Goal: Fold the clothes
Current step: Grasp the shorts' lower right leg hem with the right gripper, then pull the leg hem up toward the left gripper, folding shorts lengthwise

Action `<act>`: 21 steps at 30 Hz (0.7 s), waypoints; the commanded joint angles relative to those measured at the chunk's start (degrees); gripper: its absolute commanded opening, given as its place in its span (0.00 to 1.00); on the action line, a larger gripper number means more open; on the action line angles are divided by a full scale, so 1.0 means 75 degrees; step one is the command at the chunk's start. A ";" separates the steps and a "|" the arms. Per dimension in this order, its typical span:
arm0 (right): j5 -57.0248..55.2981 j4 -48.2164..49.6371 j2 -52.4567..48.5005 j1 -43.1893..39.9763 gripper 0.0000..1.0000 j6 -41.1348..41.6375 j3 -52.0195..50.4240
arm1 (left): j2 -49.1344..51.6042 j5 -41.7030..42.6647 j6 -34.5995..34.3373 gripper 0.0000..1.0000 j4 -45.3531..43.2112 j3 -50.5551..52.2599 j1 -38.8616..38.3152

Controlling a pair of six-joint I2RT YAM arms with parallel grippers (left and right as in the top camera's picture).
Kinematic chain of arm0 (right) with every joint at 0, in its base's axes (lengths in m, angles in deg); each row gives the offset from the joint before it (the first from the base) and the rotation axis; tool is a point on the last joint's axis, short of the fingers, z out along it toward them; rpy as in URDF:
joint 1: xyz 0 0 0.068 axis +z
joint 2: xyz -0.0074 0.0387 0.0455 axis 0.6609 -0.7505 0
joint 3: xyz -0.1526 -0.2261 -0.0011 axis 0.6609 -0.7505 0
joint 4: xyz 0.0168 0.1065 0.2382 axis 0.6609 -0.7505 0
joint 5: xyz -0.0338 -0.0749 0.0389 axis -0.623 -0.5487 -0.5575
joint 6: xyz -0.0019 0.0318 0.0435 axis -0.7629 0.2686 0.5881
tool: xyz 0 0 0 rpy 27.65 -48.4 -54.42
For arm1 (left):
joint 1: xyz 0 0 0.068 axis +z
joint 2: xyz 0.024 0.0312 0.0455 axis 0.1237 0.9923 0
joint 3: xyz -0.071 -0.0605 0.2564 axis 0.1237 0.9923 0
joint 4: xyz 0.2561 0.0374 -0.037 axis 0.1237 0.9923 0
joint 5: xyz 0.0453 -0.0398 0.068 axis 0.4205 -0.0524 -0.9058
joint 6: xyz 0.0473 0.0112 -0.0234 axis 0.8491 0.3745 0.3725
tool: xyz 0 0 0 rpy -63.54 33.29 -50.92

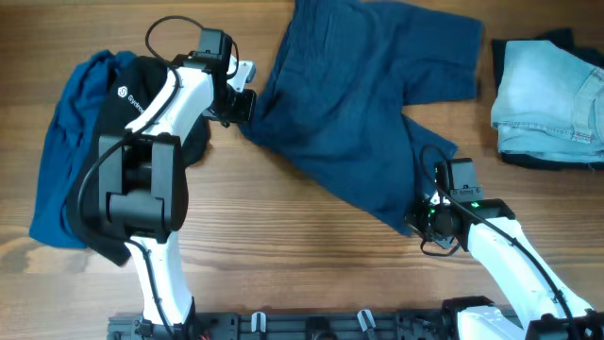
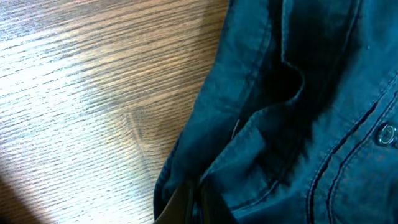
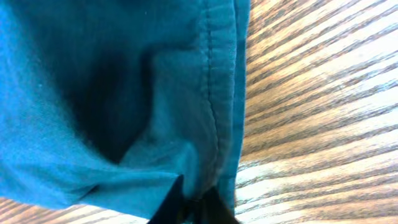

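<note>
Dark navy shorts lie spread across the middle of the wooden table, one leg running toward the front right. My left gripper is shut on the shorts' left edge near the waistband; the left wrist view shows its fingers pinched on a fold of the navy fabric. My right gripper is shut on the hem of the front-right leg; in the right wrist view its dark fingertips clamp the stitched hem.
A royal-blue garment with a black top on it lies at the left, under the left arm. Folded pale denim sits at the far right edge. Bare wood shows along the front.
</note>
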 commanded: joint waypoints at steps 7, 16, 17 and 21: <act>0.0510 -0.0522 0.0323 -0.0137 0.04 0.0236 0.0382 | -0.0326 -0.0294 -0.0256 0.04 0.0286 0.0041 0.0519; 0.0522 -0.2361 0.0592 -0.1218 0.04 -0.1218 0.2264 | -0.1000 -0.0286 -0.0731 0.04 0.0714 0.0041 0.1192; 0.0527 -0.2611 0.0592 -0.1352 0.04 -0.1393 0.2556 | -0.1090 -0.0286 -0.0731 0.04 0.0810 0.0041 0.1204; 0.0697 -0.3249 0.0589 -0.1647 0.04 -0.1751 0.3325 | -0.1335 -0.0283 -0.0737 0.04 0.1177 0.0041 0.1204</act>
